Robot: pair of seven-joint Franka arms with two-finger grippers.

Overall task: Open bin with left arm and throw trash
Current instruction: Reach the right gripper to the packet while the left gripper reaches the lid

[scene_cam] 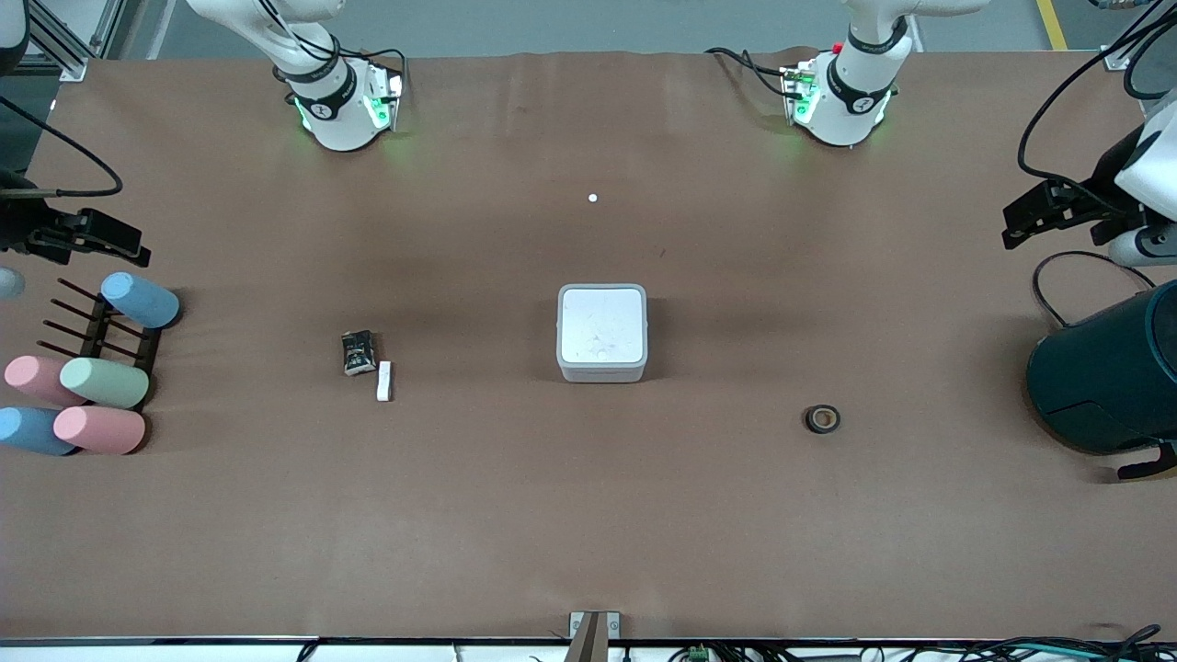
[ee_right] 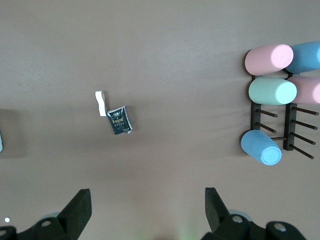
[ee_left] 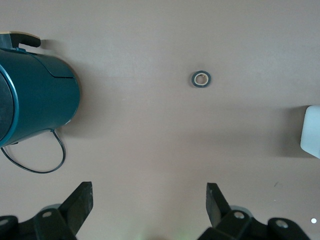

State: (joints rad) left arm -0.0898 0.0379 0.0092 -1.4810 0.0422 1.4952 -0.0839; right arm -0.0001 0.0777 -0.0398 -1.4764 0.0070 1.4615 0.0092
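The bin (scene_cam: 601, 332), a small white-grey square box, stands mid-table with its lid flat and closed; its edge shows in the left wrist view (ee_left: 311, 131). The black wrapper (scene_cam: 358, 352) and white bar (scene_cam: 384, 381) lie side by side toward the right arm's end, and show in the right wrist view (ee_right: 119, 120) (ee_right: 101, 102). The black tape ring (scene_cam: 822, 419) (ee_left: 200, 79) lies nearer the front camera than the bin, toward the left arm's end. My left gripper (ee_left: 149, 192) (scene_cam: 1013, 230) is open, empty, up over the left arm's end. My right gripper (ee_right: 148, 197) (scene_cam: 138, 246) is open, empty, up over the right arm's end.
A large dark teal round container (scene_cam: 1108, 377) (ee_left: 35, 97) with a cable lies at the left arm's end. A dark rack (scene_cam: 101, 336) with pastel cylinders (scene_cam: 103, 382) sits at the right arm's end. A tiny white dot (scene_cam: 593, 198) lies farther from the front camera than the bin.
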